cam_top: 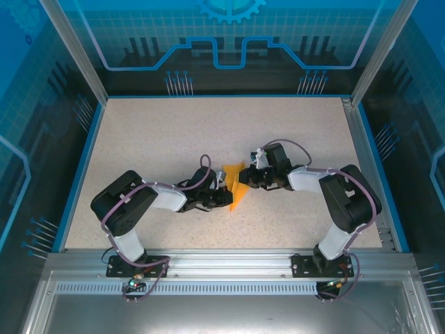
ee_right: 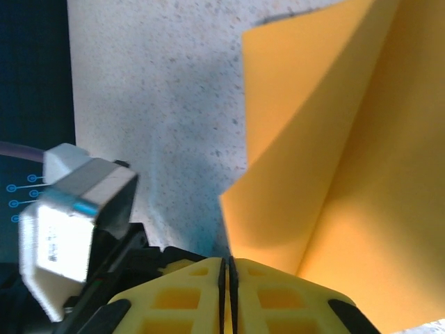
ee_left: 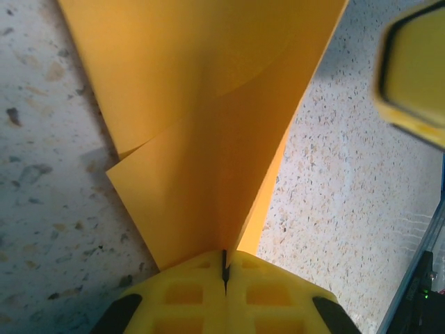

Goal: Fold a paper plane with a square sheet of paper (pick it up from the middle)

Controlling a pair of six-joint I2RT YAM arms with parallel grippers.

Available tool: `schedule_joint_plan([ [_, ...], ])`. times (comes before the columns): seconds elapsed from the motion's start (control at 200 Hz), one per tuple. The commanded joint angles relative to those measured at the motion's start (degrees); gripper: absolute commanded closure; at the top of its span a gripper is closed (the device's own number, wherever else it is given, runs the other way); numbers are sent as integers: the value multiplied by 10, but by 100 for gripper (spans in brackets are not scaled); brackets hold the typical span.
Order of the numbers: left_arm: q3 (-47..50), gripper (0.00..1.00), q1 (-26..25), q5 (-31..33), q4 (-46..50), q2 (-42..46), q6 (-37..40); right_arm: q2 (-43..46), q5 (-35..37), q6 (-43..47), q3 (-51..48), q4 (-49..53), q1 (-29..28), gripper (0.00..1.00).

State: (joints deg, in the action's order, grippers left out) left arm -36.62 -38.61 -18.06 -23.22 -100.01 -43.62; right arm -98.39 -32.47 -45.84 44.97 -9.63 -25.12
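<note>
So both arms meet around the middle of the speckled beige tabletop (cam_top: 174, 132), and between them is the thin orange-yellow square sheet of paper (cam_top: 236, 189). It isn't flat. It's folded over and standing up off the table, with one bit pointing toward the far side and a longer bit toward the near side.

The left gripper (cam_top: 224, 198) comes in from the left. In its wrist cam the yellow waffle-pattern jaws (ee_left: 224, 275) are pressed together with the sheet (ee_left: 208, 139) pinched in the seam. The paper fans out away from them in two overlapping layers, with a crease running straight out from the pinch.

The right gripper (cam_top: 249, 179) reaches in from the right, a little farther back. In its own cam the jaws (ee_right: 227, 278) are slightly open. The sheet (ee_right: 348, 174) runs right down to the jaws in the picture, but it isn't clamped there, curling up to the right.

A blurry yellow finger (ee_left: 414, 76) of the right gripper sits off to the sheet's right in the left cam. A white-grey camera box (ee_right: 73, 209) sits left of the right jaws.
</note>
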Motion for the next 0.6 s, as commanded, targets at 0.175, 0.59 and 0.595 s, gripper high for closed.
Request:
schedule_joint_plan([
  [0.175, 11, 90, 7, 6, 38, 7, 10, -53, -42, 1, 41, -12, -8, 88],
  [0.59, -29, 83, 7, 12, 84, 28, 28, -59, -43, 3, 45, -2, -9, 88],
  [0.595, -29, 83, 7, 12, 84, 28, 28, -59, -44, 3, 45, -3, -9, 88],
])
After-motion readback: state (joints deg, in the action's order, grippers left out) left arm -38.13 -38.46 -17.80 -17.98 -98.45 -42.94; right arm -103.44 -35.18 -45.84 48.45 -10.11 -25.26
